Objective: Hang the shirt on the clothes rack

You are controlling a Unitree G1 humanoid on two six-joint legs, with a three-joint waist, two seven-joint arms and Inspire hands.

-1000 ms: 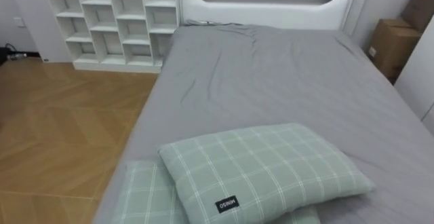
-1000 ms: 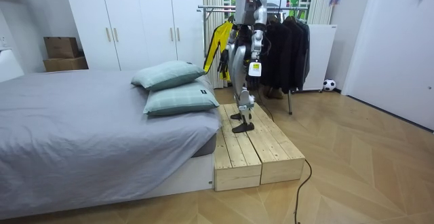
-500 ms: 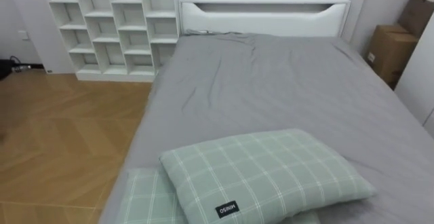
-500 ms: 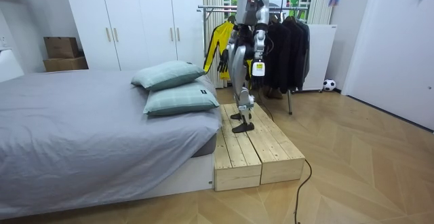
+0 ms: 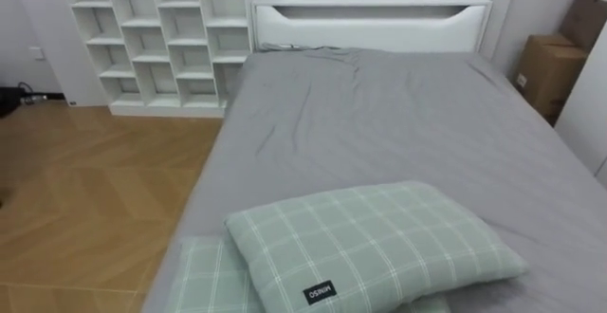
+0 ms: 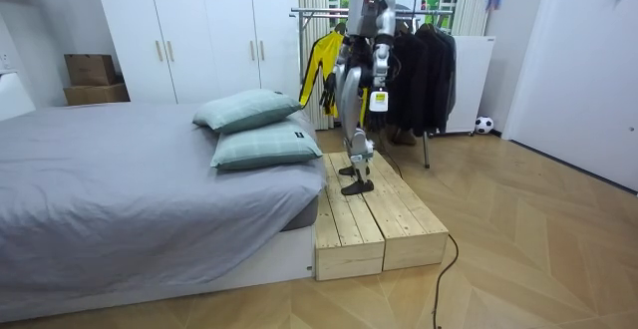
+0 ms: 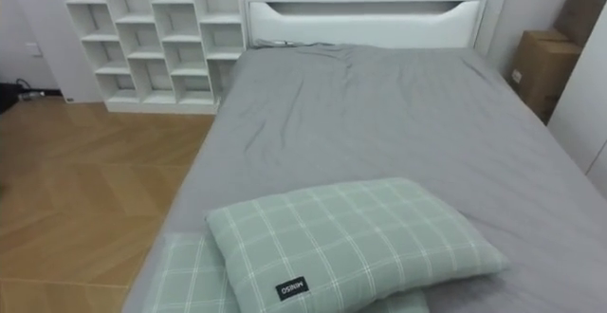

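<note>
I stand on a low wooden platform [image 6: 374, 219] at the foot of the bed, my head turned to the grey bedsheet [image 5: 398, 114]. Behind me a clothes rack [image 6: 399, 12] holds several dark garments [image 6: 424, 75], and a yellow garment [image 6: 317, 62] hangs at its end toward the room view's left. My left hand [image 6: 377, 100] hangs at my side on the room view's right. My right hand [image 6: 329, 90] hangs low in front of the yellow garment. Both hands look too small to read.
Two green checked pillows lie stacked at the bed's near end, the top one [image 5: 370, 242] over the lower one [image 5: 213, 275]. A white cube shelf [image 5: 156, 38] stands at the far left, cardboard boxes [image 5: 545, 71] at the far right. White wardrobes [image 6: 199, 30] line the wall.
The head view has shifted slightly, so the bed and pillows sit a little differently in it. My left arm has swung a little. I stay standing on the platform.
</note>
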